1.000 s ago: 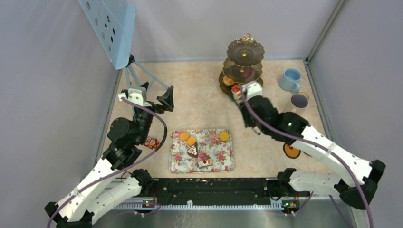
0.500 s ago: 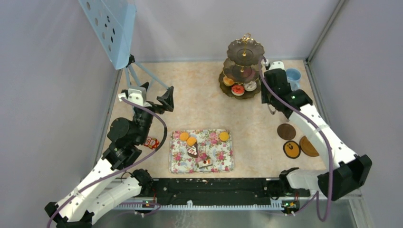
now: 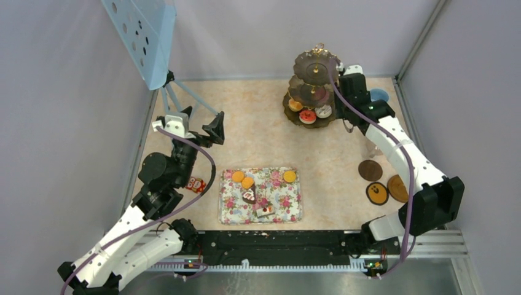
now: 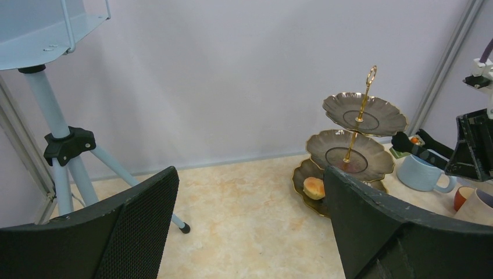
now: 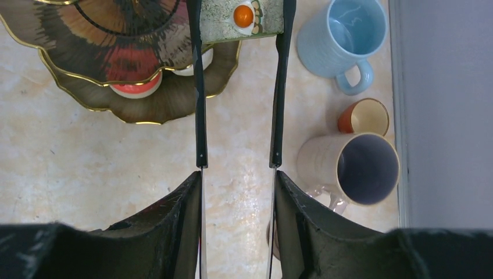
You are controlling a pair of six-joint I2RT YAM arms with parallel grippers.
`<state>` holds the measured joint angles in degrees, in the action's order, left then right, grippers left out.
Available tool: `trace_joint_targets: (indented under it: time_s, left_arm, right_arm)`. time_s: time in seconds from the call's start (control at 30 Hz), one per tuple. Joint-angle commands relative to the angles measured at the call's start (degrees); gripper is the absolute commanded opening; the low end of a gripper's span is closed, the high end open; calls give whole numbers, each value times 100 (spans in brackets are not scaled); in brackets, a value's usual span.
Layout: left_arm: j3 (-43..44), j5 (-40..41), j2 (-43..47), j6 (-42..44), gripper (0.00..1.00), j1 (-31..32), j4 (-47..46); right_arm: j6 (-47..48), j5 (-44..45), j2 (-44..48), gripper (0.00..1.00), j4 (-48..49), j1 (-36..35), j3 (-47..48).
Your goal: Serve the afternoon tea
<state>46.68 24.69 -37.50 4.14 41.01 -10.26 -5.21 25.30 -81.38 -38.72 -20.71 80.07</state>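
The dark three-tier stand (image 3: 316, 86) with gold handle stands at the back; its bottom tier holds donuts (image 3: 307, 115). My right gripper (image 3: 351, 77) (image 5: 237, 180) is shut on black tongs (image 5: 199, 87), just right of the stand. The tongs' tips pinch a green cake slice with an orange dot (image 5: 241, 17) beside the stand's tiers (image 5: 116, 58). The light-blue cup (image 5: 343, 40), small orange-brown cup (image 5: 363, 116) and pale-grey cup (image 5: 360, 168) stand to the right. My left gripper (image 3: 199, 126) (image 4: 250, 232) is open and empty, far left of the stand (image 4: 349, 151).
The floral tray (image 3: 289, 206) near the front holds orange rounds (image 3: 238, 176) and cake slices (image 3: 249, 196). Three round coasters (image 3: 370, 170) lie at the right. A blue tripod (image 3: 147, 37) stands back left. A small red toy (image 3: 196, 184) lies by my left arm.
My right arm swung with the tongs from in front of the stand's bottom tier round to the stand's right side, toward the back wall. The left arm has not moved.
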Motion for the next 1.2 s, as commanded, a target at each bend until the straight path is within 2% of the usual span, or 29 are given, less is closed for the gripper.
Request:
trace_joint_targets:
  time_s: [0.0, 0.7, 1.17]
  left_arm:
    - [33, -57, 54, -68, 99, -12, -169]
    - [26, -30, 47, -36, 99, -8, -187]
    - [18, -16, 41, -26, 99, -14, -195]
  right_arm:
    - [136, -131, -211, 27, 355, 77, 475]
    - [488, -354, -1488, 30, 1118, 94, 1197]
    - [772, -291, -1686, 51, 969, 101, 1345]
